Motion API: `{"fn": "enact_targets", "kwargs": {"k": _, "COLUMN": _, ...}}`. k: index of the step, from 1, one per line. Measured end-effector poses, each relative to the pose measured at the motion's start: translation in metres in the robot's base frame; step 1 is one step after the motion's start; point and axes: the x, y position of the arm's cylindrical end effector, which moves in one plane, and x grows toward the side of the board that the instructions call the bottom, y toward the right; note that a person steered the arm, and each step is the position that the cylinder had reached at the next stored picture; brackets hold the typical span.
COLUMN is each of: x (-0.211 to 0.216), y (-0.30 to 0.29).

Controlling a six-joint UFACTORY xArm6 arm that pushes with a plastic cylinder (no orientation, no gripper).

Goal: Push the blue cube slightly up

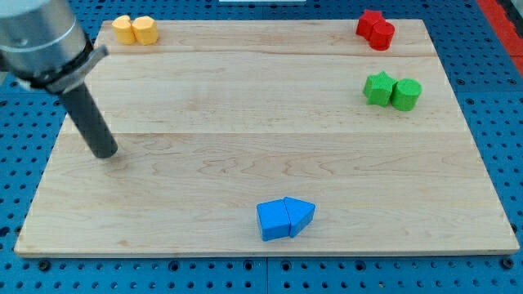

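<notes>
The blue cube (273, 220) sits near the view's bottom, a little right of centre, on the wooden board (245, 114). A blue triangular block (300, 214) touches its right side. My tip (106, 153) rests on the board at the view's left, far to the left of the blue cube and higher in the view. The rod rises from it toward the top left corner.
Two yellow blocks (135, 29) stand together at the top left. Two red blocks (375, 29) stand together at the top right. A green star-shaped block (377, 88) and a green cylinder (406, 94) stand at the right. The board lies on a blue perforated table.
</notes>
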Motion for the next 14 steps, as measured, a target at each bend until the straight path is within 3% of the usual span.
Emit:
{"fn": "enact_targets", "kwargs": {"k": 2, "x": -0.091, "y": -0.01}}
{"fn": "enact_targets", "kwargs": {"k": 3, "x": -0.117, "y": -0.016}}
{"fn": "enact_targets", "kwargs": {"k": 7, "x": -0.136, "y": -0.023}}
{"fn": "enact_targets", "kwargs": {"k": 8, "x": -0.107, "y": 0.008}}
{"fn": "enact_targets", "kwargs": {"k": 12, "x": 0.157, "y": 0.132}}
{"fn": "enact_targets", "kwargs": {"k": 14, "x": 0.16, "y": 0.161}}
